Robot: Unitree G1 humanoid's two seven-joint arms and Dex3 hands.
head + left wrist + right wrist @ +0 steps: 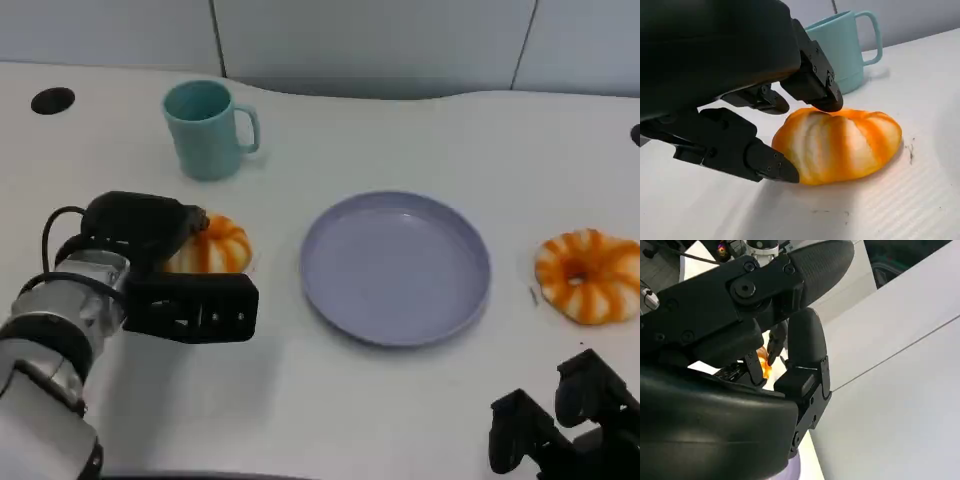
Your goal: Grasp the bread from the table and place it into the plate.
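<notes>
Our left hand (165, 262) sits low on the tabletop (300, 420) at its near left, fingers around the bread (212, 246). From the left wrist view we see one finger (812, 82) touching the bread's (840, 145) top edge and another (767, 165) at its lower side, so the hand (790, 135) has the bread between its fingers while the bread lies flat on the tabletop (890, 210); we cannot tell how firm the hold is, if the fingers hold it at all. This bread is round, ridged and striped orange and white. Just beyond it, toward the far side, stands a teal mug (208, 128) with its handle turned toward the plate; the mug (852, 52) is upright and apart from the bread. To the right of the bread, near the middle of the tabletop, lies the lilac plate (395, 266), with nothing on it. Past the plate, near the right edge, a second bread (589, 275) lies on the tabletop, a ring with the same stripes. Our right hand (560, 420) rests at the near right, well apart from that second bread, holding nothing; in the right wrist view its fingers (805, 355) are nearly closed.
</notes>
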